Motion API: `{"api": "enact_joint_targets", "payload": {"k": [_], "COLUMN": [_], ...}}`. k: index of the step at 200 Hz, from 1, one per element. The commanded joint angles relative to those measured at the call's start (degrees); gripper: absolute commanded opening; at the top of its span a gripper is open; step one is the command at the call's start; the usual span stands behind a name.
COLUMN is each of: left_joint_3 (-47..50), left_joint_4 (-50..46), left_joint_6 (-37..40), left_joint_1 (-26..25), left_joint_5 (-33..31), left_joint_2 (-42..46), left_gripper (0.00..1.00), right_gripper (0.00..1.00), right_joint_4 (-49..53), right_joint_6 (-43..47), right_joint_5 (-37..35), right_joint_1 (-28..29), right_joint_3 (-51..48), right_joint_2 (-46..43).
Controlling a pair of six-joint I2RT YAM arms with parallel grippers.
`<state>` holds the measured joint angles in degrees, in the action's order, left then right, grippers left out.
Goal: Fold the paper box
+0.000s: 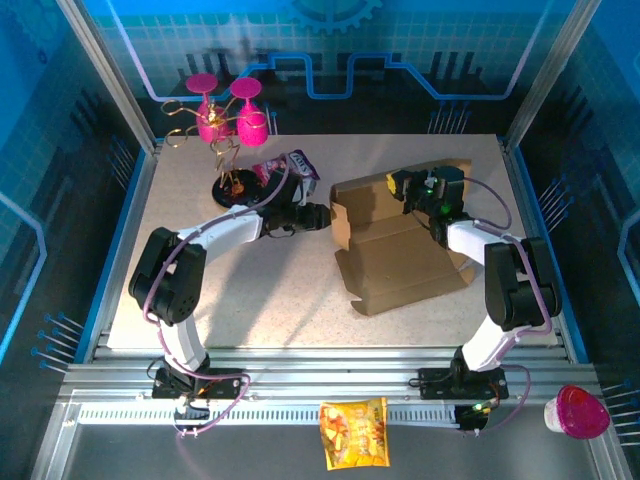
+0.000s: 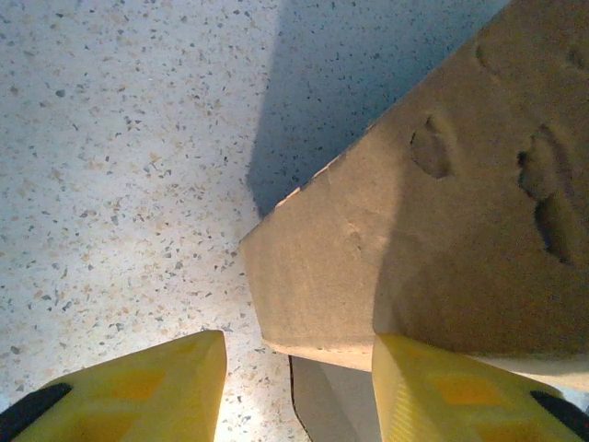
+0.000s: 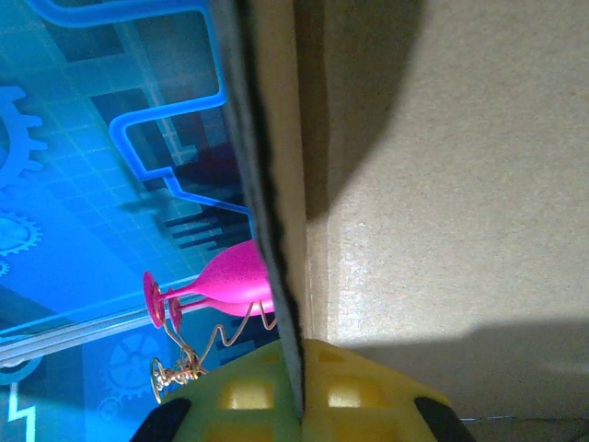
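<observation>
The paper box (image 1: 400, 265) is a brown cardboard sheet lying partly folded right of the table's middle, its back panel and left flap raised. My left gripper (image 1: 328, 215) is at the left flap. In the left wrist view a corner of the flap (image 2: 368, 276) reaches between the yellow fingers (image 2: 138, 387). It lies against the right finger and clear of the left one, so this gripper (image 2: 299, 378) is open. My right gripper (image 1: 400, 185) is at the top of the back panel. Its jaws (image 3: 302, 405) are shut on the panel's thin edge (image 3: 276, 230).
A wire rack with two pink wine glasses (image 1: 225, 115) stands at the back left, a snack packet (image 1: 290, 165) beside it near the left arm. A yellow snack bag (image 1: 353, 432) and a pink cup (image 1: 578, 412) lie off the table at the front.
</observation>
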<state>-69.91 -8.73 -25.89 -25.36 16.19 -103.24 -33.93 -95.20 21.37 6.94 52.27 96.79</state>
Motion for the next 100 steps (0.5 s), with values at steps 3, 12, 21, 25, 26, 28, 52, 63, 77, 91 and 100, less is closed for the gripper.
{"api": "enact_joint_targets", "payload": {"k": [3, 12, 21, 25, 26, 28, 52, 63, 77, 91, 100], "left_joint_3": [1.78, 2.47, 3.28, 3.73, 3.86, 4.16, 6.12, 6.74, 6.99, 6.68, 6.39], "left_joint_4": [3.93, 4.94, 6.28, 7.02, 7.22, 7.56, 10.1, 11.18, 11.61, 11.59, 11.79], "left_joint_6": [2.58, 2.94, 3.29, 3.6, 3.71, 3.73, 5.11, 5.63, 6.39, 7.33, 7.6], "left_joint_1": [-1.3, -1.63, -1.88, -2.0, -2.03, -2.09, -2.4, -2.5, -2.5, -2.49, -2.5], "left_joint_5": [1.31, 1.49, 1.74, 1.97, 2.03, 2.17, 2.54, 2.62, 1.79, 1.24, 1.28], "left_joint_2": [3.1, 3.5, 3.81, 3.99, 4.05, 4.09, 4.58, 4.54, 4.29, 3.82, 3.44], "left_gripper": [0.48, 0.49, 0.49, 0.5, 0.5, 0.49, 0.5, 0.5, 0.49, 0.49, 0.49], "right_gripper": [0.0, 0.0, 0.0, 0.0, 0.0, 0.0, 0.0, 0.0, 0.0, 0.0, 0.0], "right_joint_4": [-0.28, -0.11, 0.27, 0.42, 0.39, 0.5, 0.95, 1.12, 1.39, 1.61, 1.9], "right_joint_6": [1.33, 1.49, 1.68, 1.78, 1.78, 1.77, 1.95, 2.01, 2.11, 2.19, 2.29], "right_joint_5": [1.61, 1.88, 2.1, 2.18, 2.19, 2.25, 3.04, 3.39, 3.68, 3.99, 4.03], "right_joint_1": [-1.06, -1.32, -1.48, -1.5, -1.54, -1.55, -1.85, -1.86, -1.95, -1.94, -1.93], "right_joint_3": [-0.26, -0.08, 0.24, 0.33, 0.35, 0.37, 0.99, 1.18, 1.3, 1.3, 1.25], "right_joint_2": [-0.24, -0.21, -0.25, -0.18, -0.15, -0.12, 0.19, 0.28, 0.33, 0.16, 0.07]}}
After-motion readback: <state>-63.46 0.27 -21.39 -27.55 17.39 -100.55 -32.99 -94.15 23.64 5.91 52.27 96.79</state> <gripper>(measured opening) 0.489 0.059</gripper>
